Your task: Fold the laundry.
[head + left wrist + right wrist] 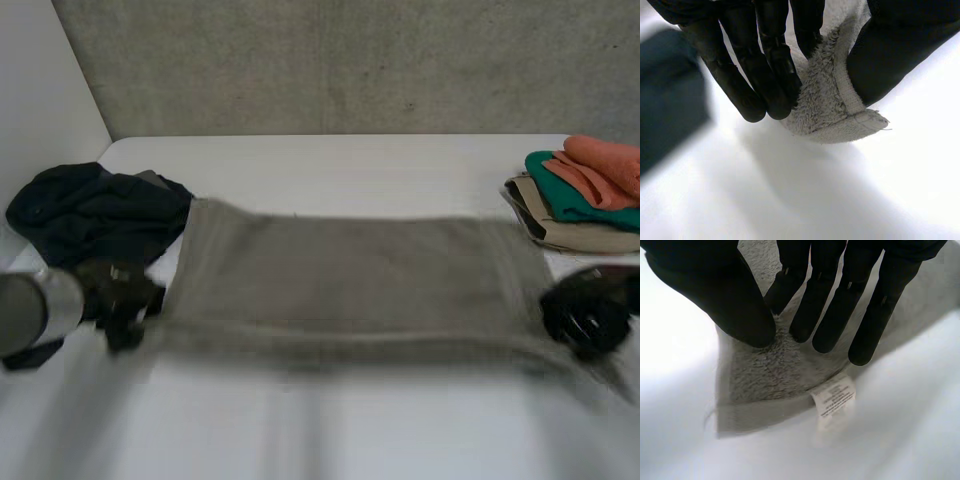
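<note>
One grey towel lies spread across the bench. Left hand clamps its near left corner between fingers and thumb. Right hand grips the near right corner by the care label, probably keeping it taut for folding. One dark heap lies left. One folded stack of three pieces sits right.

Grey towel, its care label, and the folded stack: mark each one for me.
grey towel (350,270): head view, middle of the spread cloth.
care label (835,397): right wrist view, printed face of the white tag.
folded stack (570,205): head view, the teal cloth in the pile.
</note>
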Controlling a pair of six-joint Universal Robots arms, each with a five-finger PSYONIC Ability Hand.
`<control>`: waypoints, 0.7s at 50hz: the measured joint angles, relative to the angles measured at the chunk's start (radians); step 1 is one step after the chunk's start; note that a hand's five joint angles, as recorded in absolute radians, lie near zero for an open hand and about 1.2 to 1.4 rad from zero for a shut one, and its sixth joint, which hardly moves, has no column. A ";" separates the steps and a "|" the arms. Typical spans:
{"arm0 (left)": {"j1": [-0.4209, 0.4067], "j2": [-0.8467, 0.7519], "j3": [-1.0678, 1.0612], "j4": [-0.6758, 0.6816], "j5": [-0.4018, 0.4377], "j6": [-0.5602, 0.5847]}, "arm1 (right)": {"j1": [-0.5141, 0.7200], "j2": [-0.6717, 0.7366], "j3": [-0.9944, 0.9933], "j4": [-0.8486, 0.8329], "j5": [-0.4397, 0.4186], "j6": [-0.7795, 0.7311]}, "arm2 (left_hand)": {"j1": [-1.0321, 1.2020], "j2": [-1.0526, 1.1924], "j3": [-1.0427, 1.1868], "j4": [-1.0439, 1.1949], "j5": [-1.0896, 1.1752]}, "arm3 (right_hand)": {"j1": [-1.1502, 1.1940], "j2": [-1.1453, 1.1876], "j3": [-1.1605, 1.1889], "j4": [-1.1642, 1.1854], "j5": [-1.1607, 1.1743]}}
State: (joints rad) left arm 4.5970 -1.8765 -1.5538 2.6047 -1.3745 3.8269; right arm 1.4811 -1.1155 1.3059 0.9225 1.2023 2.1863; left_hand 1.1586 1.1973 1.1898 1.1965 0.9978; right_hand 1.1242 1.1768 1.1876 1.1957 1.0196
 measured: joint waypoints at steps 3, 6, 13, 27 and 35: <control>0.018 0.017 -0.069 -0.078 0.011 0.064 | -0.034 -0.052 0.061 0.101 0.006 -0.130 | 0.000 0.000 0.000 0.000 0.000 | 0.000 0.000 0.002 0.000 0.000; 0.023 -0.004 -0.097 -0.096 0.016 0.099 | -0.041 -0.064 0.100 0.119 0.012 -0.196 | 0.000 0.000 0.000 0.000 0.000 | 0.000 0.000 0.001 0.000 0.000; -0.012 -0.106 -0.011 -0.039 -0.004 0.086 | -0.004 -0.002 0.078 0.001 0.031 -0.165 | -0.003 0.000 0.001 0.000 0.000 | 0.000 0.000 0.002 0.000 0.000; -0.163 -0.369 0.484 0.138 -0.086 -0.134 | 0.086 0.172 -0.148 -0.330 0.044 0.027 | -0.003 0.000 0.001 0.000 0.000 | 0.000 0.000 0.002 0.000 0.006; -0.222 -0.527 0.717 0.154 -0.155 -0.137 | 0.104 0.229 -0.210 -0.448 0.056 0.032 | -0.003 0.000 0.001 0.000 0.000 | 0.000 0.000 0.002 0.000 0.006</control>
State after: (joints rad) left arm 4.3751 -2.4034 -0.8363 2.7586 -1.5293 3.6897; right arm 1.5850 -0.8868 1.0962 0.4749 1.2586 2.2183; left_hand 1.1560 1.1974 1.1909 1.1965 0.9978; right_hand 1.1242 1.1768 1.1891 1.1960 1.0258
